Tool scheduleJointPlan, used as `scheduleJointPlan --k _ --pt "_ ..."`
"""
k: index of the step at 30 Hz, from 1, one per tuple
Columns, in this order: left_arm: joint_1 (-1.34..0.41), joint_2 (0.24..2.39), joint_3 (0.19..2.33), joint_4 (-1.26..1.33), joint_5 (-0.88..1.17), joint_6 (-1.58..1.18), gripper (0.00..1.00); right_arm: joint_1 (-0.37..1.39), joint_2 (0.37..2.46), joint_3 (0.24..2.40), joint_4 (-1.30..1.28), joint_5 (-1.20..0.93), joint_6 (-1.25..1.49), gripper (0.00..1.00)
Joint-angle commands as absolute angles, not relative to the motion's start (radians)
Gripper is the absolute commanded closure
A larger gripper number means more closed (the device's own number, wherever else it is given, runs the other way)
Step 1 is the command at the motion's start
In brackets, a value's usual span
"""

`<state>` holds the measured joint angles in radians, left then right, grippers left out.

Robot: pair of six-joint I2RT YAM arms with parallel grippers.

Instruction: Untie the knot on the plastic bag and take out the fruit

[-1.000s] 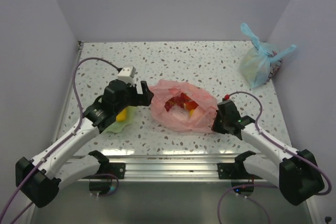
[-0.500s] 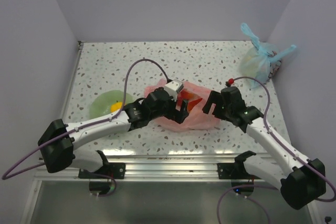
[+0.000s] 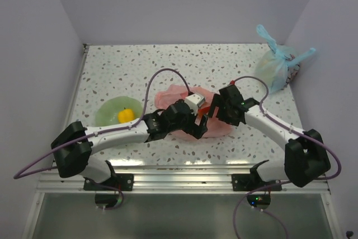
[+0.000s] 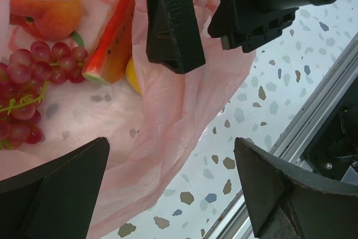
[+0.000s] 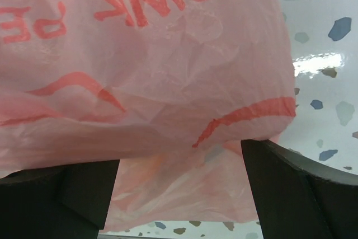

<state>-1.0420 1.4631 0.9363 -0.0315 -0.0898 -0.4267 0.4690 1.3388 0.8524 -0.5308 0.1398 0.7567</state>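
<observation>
Grippers (image 4: 173,188) (image 5: 180,194) wide open over plastic bag (image 3: 168,96)

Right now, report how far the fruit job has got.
Done: pink bag lies open; one yellow fruit sits in the green bowl. In hand: left end effector and right end effector hover open at the bag. Left: grapes, watermelon slice and peach inside.

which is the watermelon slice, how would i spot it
Start at the speckled table and find the open pink plastic bag in its middle. Inside, the watermelon slice lies between the grape cluster and a yellow fruit. It is the only wedge, red with a green rind.
</observation>
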Motion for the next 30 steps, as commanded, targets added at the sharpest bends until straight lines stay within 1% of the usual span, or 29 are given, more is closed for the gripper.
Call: scheduleJointPlan --k 1,3,4,6,7,9,10,11,15,19,22,23,28,30 --pt "-1.051 1.474 0.965 0.028 -0.094 -0.422 0.00 0.480 1.373 0.841 -0.471 0.172 0.810 0.12" --pt "-1.051 1.477 0.966 0.028 -0.095 -0.420 0.00 0.479 1.384 0.801 -0.437 0.154 0.827 0.25" --pt "-1.051 1.482 0.968 0.028 -0.095 -0.419 0.00 0.479 1.391 0.790 -0.430 0.152 0.828 0.42" --pt "-1.052 1.491 0.972 0.025 -0.098 -0.419 0.00 0.477 1.393 0.755 -0.396 0.143 0.828 0.59" --pt "-1.051 1.497 0.976 0.022 -0.098 -0.422 0.00 0.476 1.388 0.741 -0.382 0.126 0.827 0.75" --pt "-1.051 1.511 0.983 0.018 -0.100 -0.426 0.00 0.477 1.381 0.700 -0.332 0.101 0.821 0.86" --pt "-1.051 1.517 0.985 0.018 -0.103 -0.437 0.00 0.479 1.379 0.674 -0.315 0.077 0.821 0.95" --pt "-1.052 1.526 0.988 0.020 -0.110 -0.443 0.00 0.477 1.382 0.664 -0.301 0.066 0.821 1.00" --pt "-1.051 1.555 1.003 0.008 -0.152 -0.485 0.00 0.476 1.396 0.627 -0.285 0.060 0.827 1.00" --pt "-1.051 1.585 1.023 0.006 -0.164 -0.517 0.00 0.477 1.352 0.566 -0.282 0.069 0.828 1.00" --pt "-1.051 1.617 1.038 0.002 -0.166 -0.535 0.01 0.477 1.330 0.528 -0.235 0.057 0.818 1.00" --pt "-1.051 1.624 1.043 0.002 -0.178 -0.541 0.01 0.477 1.328 0.516 -0.180 0.043 0.813 1.00" --pt "-1.051 1.669 1.039 0.002 -0.239 -0.563 0.10 0.477 1.312 0.479 -0.086 -0.035 0.808 1.00" --pt "-1.051 1.687 1.029 0.002 -0.242 -0.563 0.17 0.477 1.289 0.476 -0.069 -0.049 0.804 1.00"
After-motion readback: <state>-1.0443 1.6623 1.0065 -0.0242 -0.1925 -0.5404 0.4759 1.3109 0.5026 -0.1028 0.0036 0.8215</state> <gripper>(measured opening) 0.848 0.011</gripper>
